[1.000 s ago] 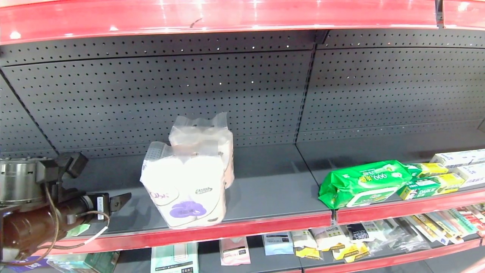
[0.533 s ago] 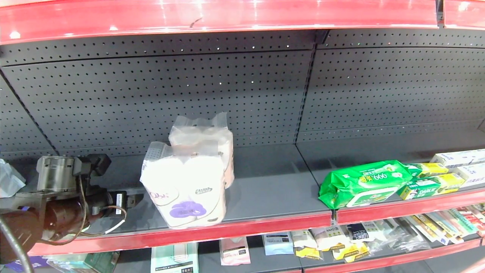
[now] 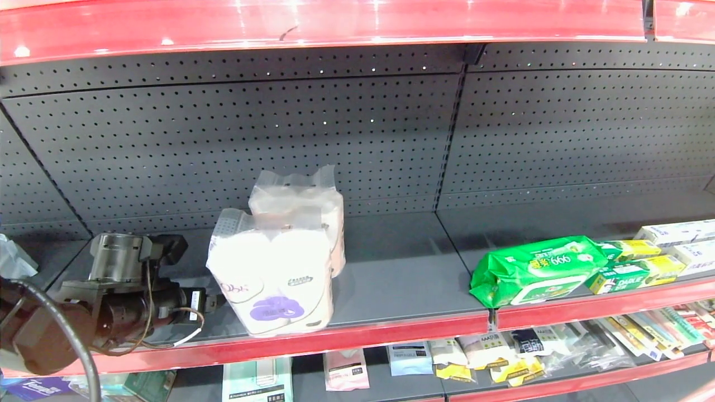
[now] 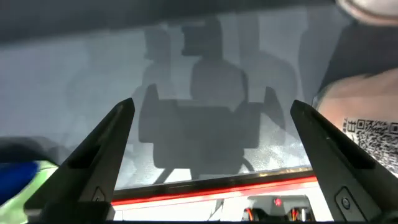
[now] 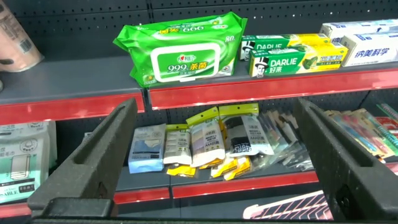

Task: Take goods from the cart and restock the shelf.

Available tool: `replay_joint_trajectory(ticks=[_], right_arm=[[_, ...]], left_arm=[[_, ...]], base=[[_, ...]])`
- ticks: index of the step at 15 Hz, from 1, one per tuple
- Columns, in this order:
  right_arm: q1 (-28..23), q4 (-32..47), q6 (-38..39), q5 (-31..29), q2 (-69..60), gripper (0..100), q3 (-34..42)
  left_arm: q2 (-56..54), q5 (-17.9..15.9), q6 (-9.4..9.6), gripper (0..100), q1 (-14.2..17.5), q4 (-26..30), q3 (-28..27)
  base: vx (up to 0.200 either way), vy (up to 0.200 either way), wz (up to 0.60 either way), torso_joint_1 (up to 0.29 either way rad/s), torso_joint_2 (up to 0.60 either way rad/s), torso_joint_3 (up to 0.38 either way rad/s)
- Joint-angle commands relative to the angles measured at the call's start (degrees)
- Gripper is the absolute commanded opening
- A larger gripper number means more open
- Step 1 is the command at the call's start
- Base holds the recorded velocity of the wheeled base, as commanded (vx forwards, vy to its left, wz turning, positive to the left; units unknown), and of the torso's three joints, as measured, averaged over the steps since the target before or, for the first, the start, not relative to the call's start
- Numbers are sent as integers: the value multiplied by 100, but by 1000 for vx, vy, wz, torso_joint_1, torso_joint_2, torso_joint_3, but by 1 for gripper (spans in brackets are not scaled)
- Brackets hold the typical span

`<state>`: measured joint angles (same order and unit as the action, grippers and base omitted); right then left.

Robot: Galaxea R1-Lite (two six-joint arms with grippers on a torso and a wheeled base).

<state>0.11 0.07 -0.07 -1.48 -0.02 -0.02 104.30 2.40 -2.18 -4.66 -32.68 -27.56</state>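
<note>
Two white packs of paper rolls stand on the grey middle shelf (image 3: pixel 402 279): the front pack (image 3: pixel 273 279) near the red edge, the back pack (image 3: pixel 301 204) right behind it. My left gripper (image 3: pixel 211 301) hovers low over the shelf just left of the front pack. In the left wrist view my left gripper (image 4: pixel 211 155) is open with bare shelf between the fingers, and the pack (image 4: pixel 364 118) lies close beside one finger. My right gripper (image 5: pixel 214 162) is open and holds nothing, in front of the shelf rows below a green wipes pack (image 5: pixel 180 53).
On the shelf's right part lie the green wipes pack (image 3: pixel 536 268) and toothpaste boxes (image 3: pixel 637 268). Small packets (image 3: pixel 480 354) fill the lower shelf. A crumpled white wrapper (image 3: pixel 11 259) shows at the far left. Bare shelf stretches between the rolls and the wipes.
My left arm has moved right along the shelf and its gripper is now close beside the front pack. The goods on the shelf have not moved.
</note>
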Motion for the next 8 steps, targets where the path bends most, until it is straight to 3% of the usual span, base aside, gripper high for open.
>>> replay_joint_trajectory(ticks=[1, 8], right_arm=[[-2, 1, -1, -2, 11, 100, 2], [-2, 1, -1, -2, 2, 100, 2]], left_arm=[[99, 6, -2, 100, -27, -1, -21], [389, -3, -10, 100, -343, -1, -337]], base=[[0, 0, 0, 0, 0, 0], [0, 0, 0, 0, 0, 0]])
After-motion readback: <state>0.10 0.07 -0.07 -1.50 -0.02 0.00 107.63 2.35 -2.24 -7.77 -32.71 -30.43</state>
